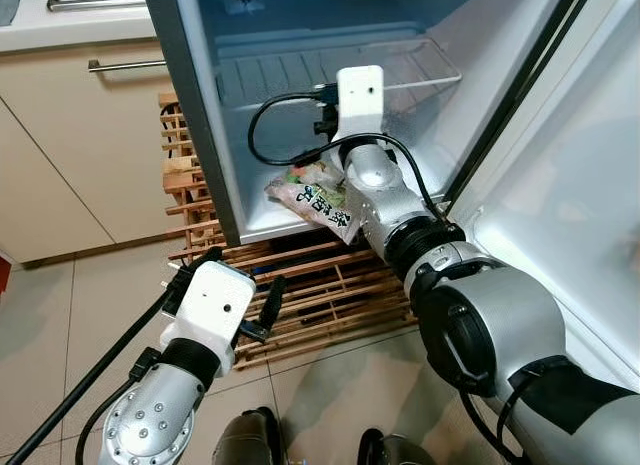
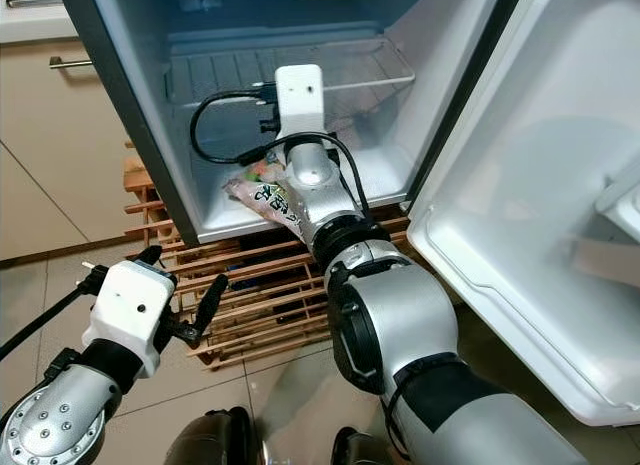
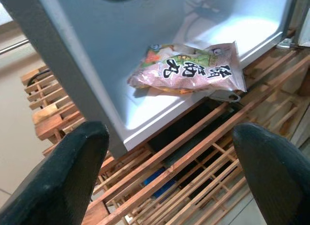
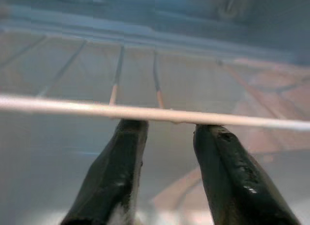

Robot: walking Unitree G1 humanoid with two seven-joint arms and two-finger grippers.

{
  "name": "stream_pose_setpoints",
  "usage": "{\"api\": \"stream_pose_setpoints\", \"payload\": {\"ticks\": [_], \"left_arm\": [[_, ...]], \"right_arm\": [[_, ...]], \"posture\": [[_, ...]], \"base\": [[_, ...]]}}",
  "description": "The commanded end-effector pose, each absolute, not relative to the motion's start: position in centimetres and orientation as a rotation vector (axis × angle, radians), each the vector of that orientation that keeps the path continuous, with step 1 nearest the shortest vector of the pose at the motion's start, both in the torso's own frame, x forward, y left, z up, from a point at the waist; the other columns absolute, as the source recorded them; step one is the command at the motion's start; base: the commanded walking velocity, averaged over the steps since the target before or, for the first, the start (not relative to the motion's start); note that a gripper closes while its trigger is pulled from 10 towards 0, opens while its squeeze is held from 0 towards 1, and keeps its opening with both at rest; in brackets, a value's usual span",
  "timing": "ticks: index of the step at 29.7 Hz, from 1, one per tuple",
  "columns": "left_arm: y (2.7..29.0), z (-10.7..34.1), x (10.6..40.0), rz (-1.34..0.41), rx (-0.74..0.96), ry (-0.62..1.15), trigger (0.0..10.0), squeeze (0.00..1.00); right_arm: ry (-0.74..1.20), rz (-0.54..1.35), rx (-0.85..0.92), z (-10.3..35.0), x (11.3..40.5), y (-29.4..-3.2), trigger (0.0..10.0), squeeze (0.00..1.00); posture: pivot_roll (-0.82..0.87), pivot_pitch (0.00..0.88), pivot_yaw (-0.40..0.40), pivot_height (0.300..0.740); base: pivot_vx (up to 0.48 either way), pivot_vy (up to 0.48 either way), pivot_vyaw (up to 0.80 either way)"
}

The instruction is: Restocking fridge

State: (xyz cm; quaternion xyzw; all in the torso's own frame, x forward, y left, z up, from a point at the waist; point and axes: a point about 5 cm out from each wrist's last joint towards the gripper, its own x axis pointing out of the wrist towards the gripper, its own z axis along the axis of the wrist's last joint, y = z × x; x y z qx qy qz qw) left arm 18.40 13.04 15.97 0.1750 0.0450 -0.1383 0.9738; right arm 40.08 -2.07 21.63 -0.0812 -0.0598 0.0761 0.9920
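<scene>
Kitchen, tiled floor (image 1: 60,335), small fridge (image 1: 200,115) standing open on wooden slat pallet (image 1: 330,295). Left claw (image 1: 240,300) spread, empty, low before pallet — likely waiting. Snack bag (image 1: 318,197) lies at front edge of fridge floor. Right claw (image 4: 164,152) inside under wire shelf (image 1: 300,75), fingers slightly apart, gripping nothing — bag apparently released.

Probably a home kitchen: open fridge (image 1: 330,95), cream cabinets (image 1: 70,135), tiled floor (image 1: 50,335).
</scene>
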Motion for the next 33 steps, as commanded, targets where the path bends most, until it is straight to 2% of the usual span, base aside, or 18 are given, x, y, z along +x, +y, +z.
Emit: {"api": "stream_pose_setpoints", "payload": {"ticks": [1, 2, 6, 13, 14, 18, 19, 22, 25, 32, 33], "left_arm": [[13.0, 15.7, 18.6, -0.27, 0.362, 0.093, 10.0, 0.0], [13.0, 15.5, 18.8, -0.265, 0.359, 0.099, 10.0, 0.0], [13.1, 15.1, 19.2, -0.26, 0.357, 0.104, 10.0, 0.0], [13.6, 14.3, 20.9, -0.232, 0.335, 0.102, 10.0, 0.0], [13.9, 13.9, 21.7, -0.216, 0.321, 0.107, 10.0, 0.0], [14.1, 13.4, 22.4, -0.203, 0.307, 0.114, 10.0, 0.0], [14.1, 13.2, 23.3, -0.196, 0.284, 0.113, 10.0, 0.0], [14.0, 13.1, 24.3, -0.195, 0.264, 0.1, 10.0, 0.0], [13.8, 13.0, 25.8, -0.193, 0.24, 0.082, 10.0, 0.0], [13.2, 13.3, 28.2, -0.24, 0.22, 0.046, 10.0, 0.0], [13.2, 13.3, 28.2, -0.24, 0.22, 0.046, 10.0, 0.0]], "right_arm": [[-0.175, 0.126, -0.21, 21.8, 40.0, -2.3, 10.0, 1.0], [-0.208, 0.105, -0.207, 21.8, 39.9, -2.4, 10.0, 0.0], [-0.247, 0.1, -0.182, 21.5, 39.5, -2.4, 10.0, 0.0], [-0.254, 0.105, -0.15, 16.1, 37.4, -4.3, 10.0, 0.0], [-0.246, 0.101, -0.154, 14.2, 36.5, -5.8, 10.0, 0.0], [-0.252, 0.11, -0.167, 13.2, 35.8, -6.9, 10.0, 0.0], [-0.256, 0.116, -0.161, 12.3, 35.0, -8.1, 10.0, 0.0], [-0.262, 0.111, -0.164, 11.7, 34.2, -9.5, 10.0, 0.0], [-0.26, 0.053, -0.211, 10.8, 33.0, -12.2, 10.0, 0.0], [-0.125, -0.068, -0.333, 7.8, 29.6, -18.0, 10.0, 0.0], [-0.125, -0.068, -0.333, 7.8, 29.6, -18.0, 10.0, 0.0]], "posture": [[0.31, 0.184, -0.047, 0.74], [0.29, 0.184, -0.047, 0.74], [0.27, 0.182, -0.043, 0.74], [0.16, 0.118, -0.048, 0.74], [0.11, 0.068, -0.059, 0.74], [0.08, 0.04, -0.059, 0.74], [0.05, 0.005, -0.059, 0.74], [0.03, 0.0, -0.056, 0.74], [-0.01, 0.0, -0.046, 0.74], [-0.07, 0.0, 0.005, 0.74], [-0.07, 0.0, 0.005, 0.74]], "base": [[0.0, 0.0, 0.0], [0.0, 0.0, 0.0], [0.0, 0.0, 0.0], [0.0, 0.0, 0.0], [0.0, 0.0, 0.0], [0.0, 0.0, 0.0], [0.0, 0.0, 0.0], [0.0, 0.0, 0.0], [0.0, 0.0, 0.0], [0.0, 0.0, 0.0], [0.0, 0.0, 0.0]]}}
